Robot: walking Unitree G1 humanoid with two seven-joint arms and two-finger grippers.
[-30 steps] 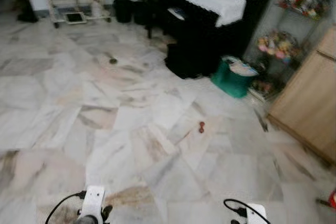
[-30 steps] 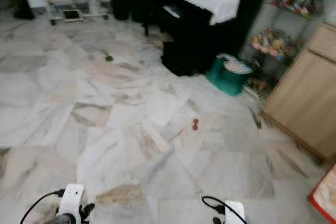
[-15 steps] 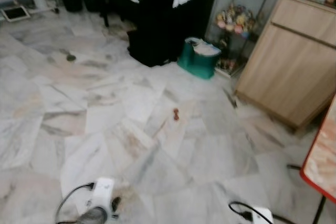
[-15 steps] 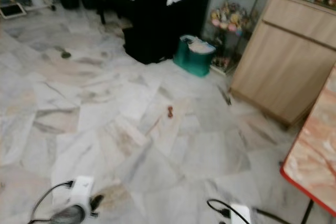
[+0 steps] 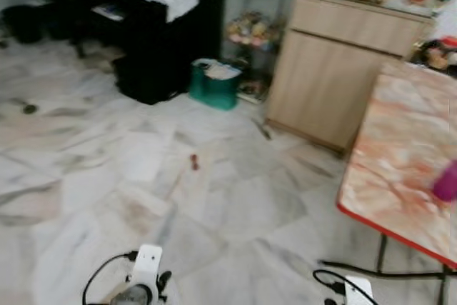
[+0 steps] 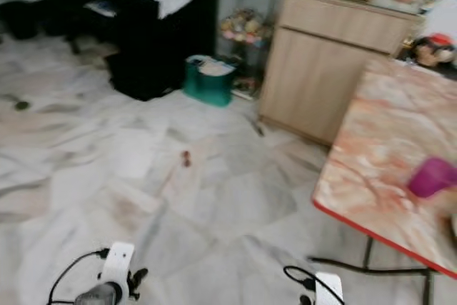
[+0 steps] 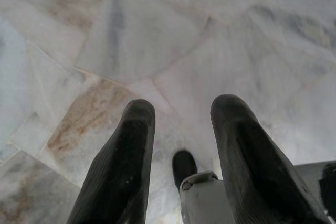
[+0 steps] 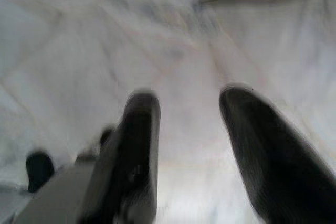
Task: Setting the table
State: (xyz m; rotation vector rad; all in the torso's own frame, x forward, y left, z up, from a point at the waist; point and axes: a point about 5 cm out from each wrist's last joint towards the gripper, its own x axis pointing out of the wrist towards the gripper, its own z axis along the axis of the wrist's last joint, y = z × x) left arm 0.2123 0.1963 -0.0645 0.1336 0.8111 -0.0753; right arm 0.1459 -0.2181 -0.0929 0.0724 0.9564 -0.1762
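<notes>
A table (image 6: 371,169) with a pink marbled top and a red edge stands at the right. On it sits a purple cup (image 6: 430,176), blurred, near the right border. Both arms hang low at the bottom of the eye views, the left wrist (image 5: 143,276) and the right wrist (image 5: 353,292) over the marble floor. In the left wrist view my left gripper (image 7: 184,106) is open above the floor tiles with nothing between its fingers. My right gripper (image 8: 191,98) is also open and empty above the floor, and its view is blurred.
A light wooden cabinet (image 5: 335,69) stands behind the table, with a green bag (image 5: 214,83) and a shelf of small toys to its left. A black piano (image 5: 143,33) under a white cloth is at the far left. A small red object (image 5: 193,162) lies on the floor. Dark table legs (image 5: 378,262) reach the floor.
The whole picture has shifted: the camera has swung to the right, bringing the table and the purple cup into view. Both arms still hang low.
</notes>
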